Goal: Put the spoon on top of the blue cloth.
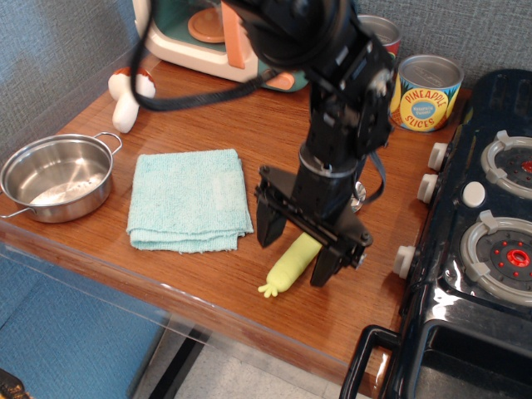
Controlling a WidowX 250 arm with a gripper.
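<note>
The spoon (287, 268) lies on the wooden table near the front edge, its pale yellow-green handle pointing front-left. Its silver bowl (358, 196) peeks out behind the arm. My gripper (296, 248) is open and low over the handle, with one black finger (268, 226) on its left and the other on its right; I cannot tell if they touch it. The blue cloth (189, 199) lies flat and folded to the left of the gripper, with nothing on it.
A steel pot (54, 176) stands at the left edge. A toy mushroom (129, 98) and a toy microwave (212, 33) are at the back. A pineapple can (427, 93) stands back right. A black toy stove (482, 241) fills the right side.
</note>
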